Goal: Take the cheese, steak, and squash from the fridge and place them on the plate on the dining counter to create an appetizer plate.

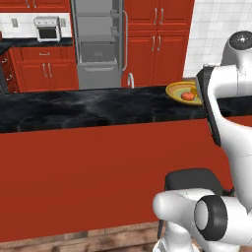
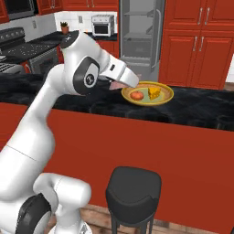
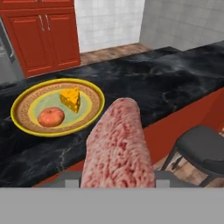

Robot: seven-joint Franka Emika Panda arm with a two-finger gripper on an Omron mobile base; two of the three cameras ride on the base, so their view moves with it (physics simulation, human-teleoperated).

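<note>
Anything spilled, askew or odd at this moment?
Nothing spilled. The fridge stands open behind the dining counter. The plate holds the cheese and a round reddish item; the steak is in the hand.

Seen from behind the white arm, once from its left and once from its right, both looking forward and down across the long glossy black marbled counter point(image 1: 93, 109) toward the tall grey-silver fridge point(image 2: 139, 39). Shared by both: the round yellow-green plate with golden rim point(image 2: 162, 98). Looking close along the hand, over the plate just ahead.
</note>
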